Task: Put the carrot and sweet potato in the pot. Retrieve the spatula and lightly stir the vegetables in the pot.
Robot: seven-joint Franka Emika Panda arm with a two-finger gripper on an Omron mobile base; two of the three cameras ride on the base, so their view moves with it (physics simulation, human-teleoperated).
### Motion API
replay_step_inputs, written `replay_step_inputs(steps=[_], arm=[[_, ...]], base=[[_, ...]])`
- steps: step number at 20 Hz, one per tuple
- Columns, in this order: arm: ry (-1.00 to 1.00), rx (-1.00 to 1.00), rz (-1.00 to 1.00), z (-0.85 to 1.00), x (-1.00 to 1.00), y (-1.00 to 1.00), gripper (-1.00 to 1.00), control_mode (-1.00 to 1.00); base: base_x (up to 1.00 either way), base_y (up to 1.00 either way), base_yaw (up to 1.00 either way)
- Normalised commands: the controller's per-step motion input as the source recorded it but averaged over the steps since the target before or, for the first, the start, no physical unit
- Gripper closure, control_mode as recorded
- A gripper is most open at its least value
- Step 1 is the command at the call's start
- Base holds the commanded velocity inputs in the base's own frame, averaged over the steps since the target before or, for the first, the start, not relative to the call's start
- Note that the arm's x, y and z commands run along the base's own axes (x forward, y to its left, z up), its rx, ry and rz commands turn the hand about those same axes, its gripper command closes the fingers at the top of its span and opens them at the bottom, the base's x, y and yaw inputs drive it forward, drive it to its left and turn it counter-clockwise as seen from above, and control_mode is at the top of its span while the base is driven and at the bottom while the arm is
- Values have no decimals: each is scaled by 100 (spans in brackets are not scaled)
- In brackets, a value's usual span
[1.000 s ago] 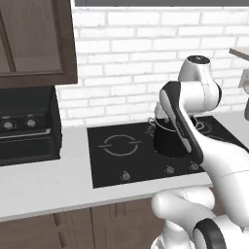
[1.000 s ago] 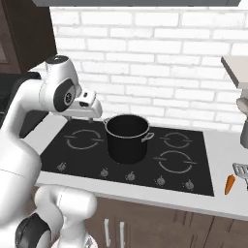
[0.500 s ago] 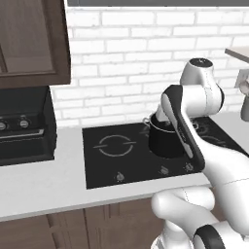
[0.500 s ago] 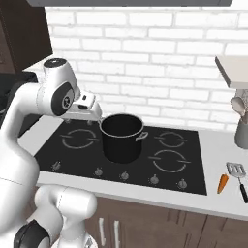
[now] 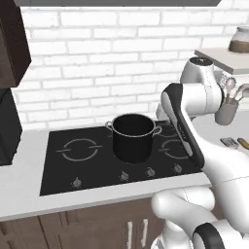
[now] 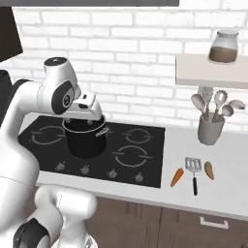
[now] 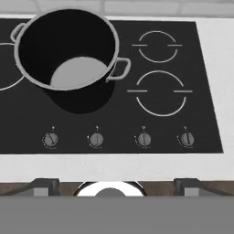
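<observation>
Glossy black hob [image 7: 201, 105], cylindrical pot [image 7: 68, 50]

I'm getting even, soft light across all three feeds, bright enough that the white brick wall [image 5: 97, 63] and the pale bench [image 6: 223, 186] read cleanly with no blown-out patches. Shadows are faint: a weak dark patch sits on the hob [image 7: 173, 123] beside the pot [image 7: 68, 50] in the hand view, toward the knobs. The pot's grey floor looks lit from above. The hob surface shows no glare. Everything is sharp from near to far, rendered flat, with slight pixel softness at object edges and no bending at the frame borders.
</observation>
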Motion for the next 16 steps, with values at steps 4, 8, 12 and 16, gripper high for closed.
replay_step_inputs(steps=[4, 8, 12, 16], arm=[[0, 0, 0, 0, 0, 0, -100, 100], [0, 0, 0, 0, 0, 0, -100, 100], [0, 0, 0, 0, 0, 0, -100, 100], [0, 0, 0, 0, 0, 0, -100, 100]], base=[[0, -68, 0], [0, -43, 0], [0, -7, 0], [0, 0, 0]])
